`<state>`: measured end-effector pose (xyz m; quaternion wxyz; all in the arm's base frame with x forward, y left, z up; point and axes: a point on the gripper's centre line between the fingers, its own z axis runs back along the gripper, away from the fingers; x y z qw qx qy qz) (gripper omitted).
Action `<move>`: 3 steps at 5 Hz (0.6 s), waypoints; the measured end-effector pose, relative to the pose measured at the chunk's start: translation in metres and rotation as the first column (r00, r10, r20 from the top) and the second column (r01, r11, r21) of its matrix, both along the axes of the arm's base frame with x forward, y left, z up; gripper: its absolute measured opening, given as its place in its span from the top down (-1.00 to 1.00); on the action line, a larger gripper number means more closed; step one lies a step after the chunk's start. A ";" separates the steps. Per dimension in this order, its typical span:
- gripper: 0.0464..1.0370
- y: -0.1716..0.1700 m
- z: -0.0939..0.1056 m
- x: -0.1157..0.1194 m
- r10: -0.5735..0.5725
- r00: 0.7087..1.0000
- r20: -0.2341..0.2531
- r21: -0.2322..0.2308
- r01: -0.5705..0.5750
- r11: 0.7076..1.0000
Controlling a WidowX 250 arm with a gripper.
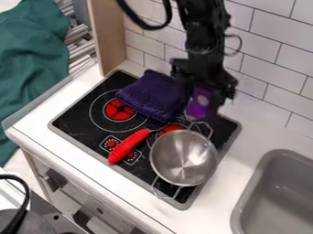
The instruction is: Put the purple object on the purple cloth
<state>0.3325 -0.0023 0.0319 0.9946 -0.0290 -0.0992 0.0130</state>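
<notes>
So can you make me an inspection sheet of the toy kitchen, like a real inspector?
Surface: black stovetop with red burners, set in a white counter.
Job's things: purple cloth bunched on the stovetop; purple object with a pale spot beside it.
Clutter: metal bowl with wire handles, red-handled utensil.
Gripper: black gripper at the purple object; grasp unclear.
Cables: black loop beside the arm, black cable lower left.
Surroundings: tiled wall, grey sink, green fabric.

Black arm (202, 32) in from the top edge, hanging nearly vertical, dark cable (143, 23) looped beside it. Gripper (200, 106) at lower end, pointed downward.
</notes>
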 end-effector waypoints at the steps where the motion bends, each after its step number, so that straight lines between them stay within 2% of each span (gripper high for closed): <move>1: -0.42 0.031 -0.006 0.024 0.021 1.000 0.002 -0.034 -0.021 0.999; 3: -0.42 0.083 -0.029 0.033 0.085 0.995 -0.051 -0.097 -0.090 0.991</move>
